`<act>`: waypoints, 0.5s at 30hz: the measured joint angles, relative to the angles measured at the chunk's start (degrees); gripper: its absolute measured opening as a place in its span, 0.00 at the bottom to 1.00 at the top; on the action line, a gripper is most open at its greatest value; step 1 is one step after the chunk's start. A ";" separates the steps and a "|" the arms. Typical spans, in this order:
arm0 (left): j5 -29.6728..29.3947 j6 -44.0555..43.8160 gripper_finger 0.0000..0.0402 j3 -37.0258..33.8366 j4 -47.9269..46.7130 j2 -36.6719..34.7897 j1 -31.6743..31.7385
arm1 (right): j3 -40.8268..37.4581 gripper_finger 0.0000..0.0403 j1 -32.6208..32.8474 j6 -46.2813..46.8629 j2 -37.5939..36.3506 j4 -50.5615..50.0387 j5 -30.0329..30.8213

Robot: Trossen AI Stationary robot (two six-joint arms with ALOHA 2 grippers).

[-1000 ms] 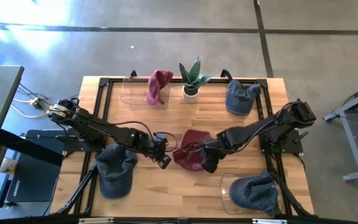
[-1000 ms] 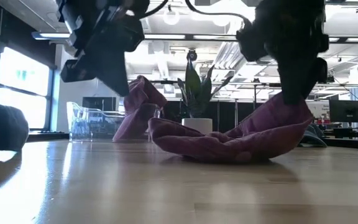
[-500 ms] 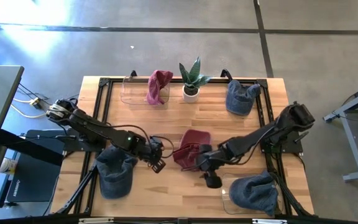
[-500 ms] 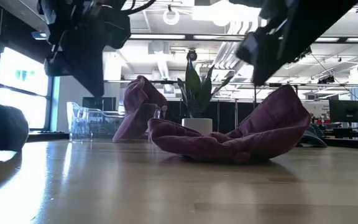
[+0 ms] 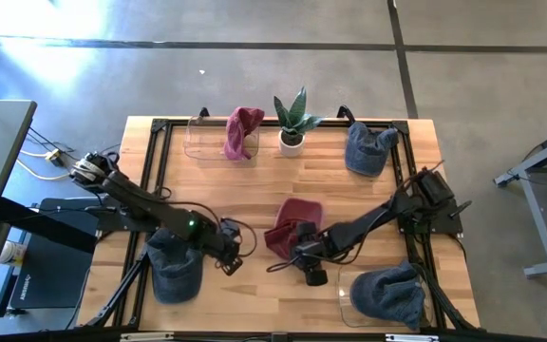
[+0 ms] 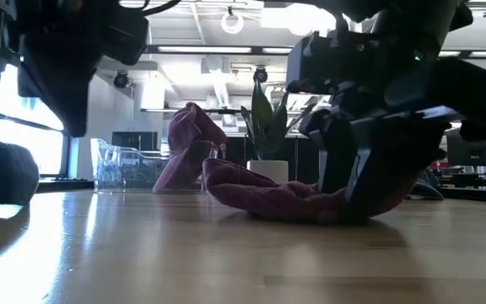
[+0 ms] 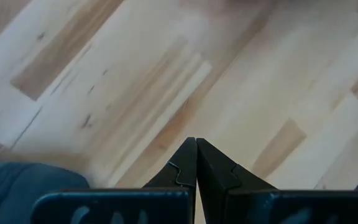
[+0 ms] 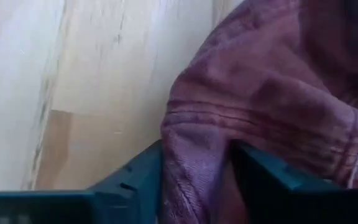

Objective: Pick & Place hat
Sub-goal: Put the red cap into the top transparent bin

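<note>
A maroon hat (image 5: 292, 220) lies crumpled on the wooden table's middle. My right gripper (image 5: 308, 264) is down at its near edge, fingers on either side of a fold of the cloth (image 8: 194, 155); in the low view it (image 6: 369, 173) hides the hat's right part (image 6: 260, 196). My left gripper (image 5: 232, 262) hangs shut over bare wood (image 7: 196, 144), left of the maroon hat and beside a blue hat (image 5: 174, 268) that lies on the table. My right gripper has a stitched fold at the maroon hat's near edge (image 8: 191, 130) between its two closing fingers (image 8: 138, 177). It comes steeply from above, slanting in from the right. The rest of the hat lies on the table.
At the far edge stand a clear bin with another maroon hat (image 5: 242, 133), a potted plant (image 5: 292, 119) and a blue hat (image 5: 367, 150). A clear container with a blue hat (image 5: 387, 294) sits at the near right, close to my right gripper. Black frame rails (image 5: 160, 152) run along the table's sides.
My right gripper has let go of the hat's raised right side, swung toward the near edge, rolled, dropped low and begun closing on the hat's near edge. My left gripper, shut throughout, has drifted toward the near left, closer to the blue hat.
</note>
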 joint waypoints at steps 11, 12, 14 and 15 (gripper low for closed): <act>-15.65 -5.39 0.00 0.00 -1.79 -5.79 -10.68 | 2.66 0.07 -6.63 10.43 -11.04 1.04 -2.82; -16.84 -6.09 0.00 0.00 -1.62 -6.00 -11.45 | 3.31 0.07 -7.74 11.23 -12.91 1.25 -3.26; -18.81 -7.72 0.00 0.00 -1.44 -6.09 -12.33 | 4.89 0.04 -10.00 11.59 -16.57 2.42 -4.44; -19.29 -8.46 0.00 -0.15 -1.40 -6.05 -12.60 | 5.79 0.02 -11.11 11.59 -18.41 3.67 -4.51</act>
